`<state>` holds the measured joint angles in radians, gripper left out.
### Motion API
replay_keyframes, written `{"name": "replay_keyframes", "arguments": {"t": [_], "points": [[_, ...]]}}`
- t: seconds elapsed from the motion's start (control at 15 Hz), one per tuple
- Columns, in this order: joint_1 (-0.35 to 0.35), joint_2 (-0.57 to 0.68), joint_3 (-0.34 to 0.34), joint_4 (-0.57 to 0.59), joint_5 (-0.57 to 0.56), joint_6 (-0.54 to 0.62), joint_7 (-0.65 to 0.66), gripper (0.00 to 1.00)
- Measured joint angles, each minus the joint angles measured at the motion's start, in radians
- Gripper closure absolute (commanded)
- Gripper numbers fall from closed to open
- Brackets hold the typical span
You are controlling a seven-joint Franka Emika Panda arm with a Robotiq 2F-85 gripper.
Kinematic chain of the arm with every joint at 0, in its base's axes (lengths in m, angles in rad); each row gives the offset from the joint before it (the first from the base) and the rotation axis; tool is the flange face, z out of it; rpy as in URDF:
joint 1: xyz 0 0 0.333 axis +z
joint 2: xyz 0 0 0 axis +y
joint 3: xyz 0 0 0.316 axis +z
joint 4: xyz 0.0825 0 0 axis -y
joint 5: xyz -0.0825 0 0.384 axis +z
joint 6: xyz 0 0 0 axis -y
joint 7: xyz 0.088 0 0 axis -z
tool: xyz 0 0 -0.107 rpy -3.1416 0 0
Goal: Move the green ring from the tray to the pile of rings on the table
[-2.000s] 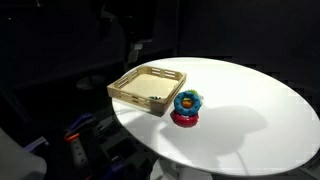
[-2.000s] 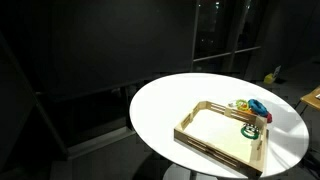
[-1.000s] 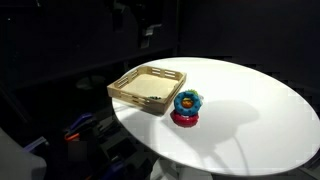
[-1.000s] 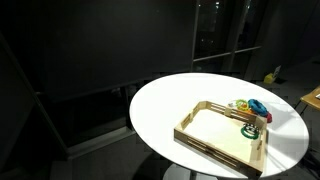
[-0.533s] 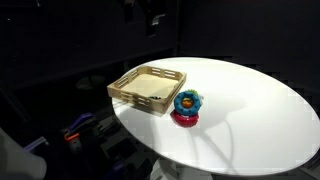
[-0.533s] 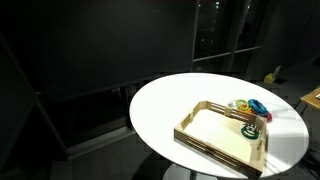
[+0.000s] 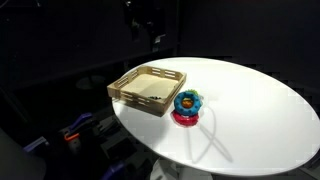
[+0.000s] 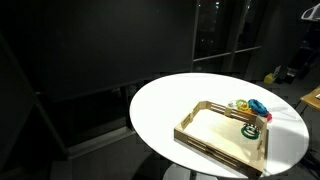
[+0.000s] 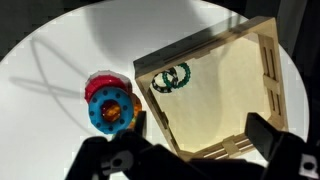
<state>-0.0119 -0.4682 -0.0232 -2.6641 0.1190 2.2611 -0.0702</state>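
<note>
The green ring (image 9: 172, 77) lies flat in a corner of the light wooden tray (image 9: 205, 45), the corner nearest the pile of rings (image 9: 112, 103). The pile stands on the white table (image 9: 60, 60) just outside the tray wall: red lowest, blue above, yellow centre. Both exterior views show the tray (image 7: 135, 99) (image 8: 215, 147) and the pile (image 7: 187, 105) (image 8: 250, 108); the green ring (image 8: 250, 128) shows in one. My gripper (image 9: 190, 150) hangs high above the tray, open and empty, with its dark fingers wide apart. It is a dark shape (image 7: 152, 25) above the table's far edge.
The round white table (image 7: 260, 110) (image 8: 160, 105) stands in a dark room. Clutter and cables (image 7: 75, 135) lie below its edge near the tray. A small yellow object (image 8: 272, 73) sits in the background. Thin arm shadows cross the tabletop (image 7: 215, 140).
In an exterior view the arm has come down and shifted a little above the table's far edge, and its shadows on the tabletop have moved. The tray and the rings have not moved.
</note>
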Motion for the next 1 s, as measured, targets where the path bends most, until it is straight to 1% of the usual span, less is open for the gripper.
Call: {"name": "replay_keyframes", "arguments": {"t": [0.2, 0.53, 0.67, 1.0], "points": [[0.001, 0.076, 0.031, -0.009, -0.028, 0.049, 0.007, 0.00], [0.001, 0.184, 0.070, -0.013, -0.139, 0.118, 0.062, 0.00], [0.001, 0.204, 0.073, -0.013, -0.157, 0.124, 0.074, 0.00], [0.001, 0.208, 0.073, -0.011, -0.158, 0.125, 0.075, 0.00]]}}
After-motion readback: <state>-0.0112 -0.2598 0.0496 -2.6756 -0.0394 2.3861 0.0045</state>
